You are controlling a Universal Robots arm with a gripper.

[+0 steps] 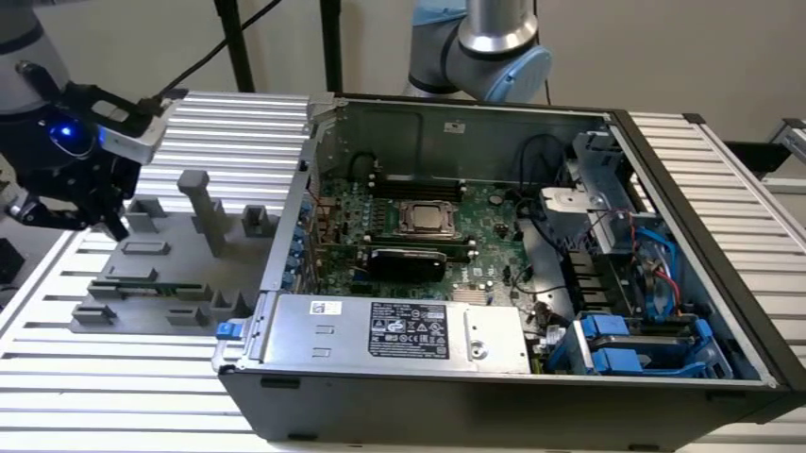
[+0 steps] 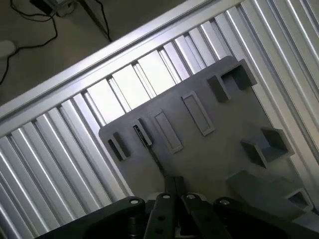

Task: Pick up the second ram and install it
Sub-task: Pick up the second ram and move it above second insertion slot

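Arm [image 1: 57,142] angled down over grey fixture [image 1: 170,260], fingers [image 2: 172,186] pressed together, empty, above second ram [image 1: 139,281]

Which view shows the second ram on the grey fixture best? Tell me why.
The exterior view: the second ram shows its long green side, seated on the grey fixture. The wrist view shows it edge-on, a thin dark strip.

Below me: silver ribbed aluminium table [image 1: 89,377], slats running across. Open dark-grey metal computer case [image 1: 504,408] lies flat on it. Flat grey plastic fixture plate with upright blocks [image 1: 170,269] sits just beside case, on exterior view's left.
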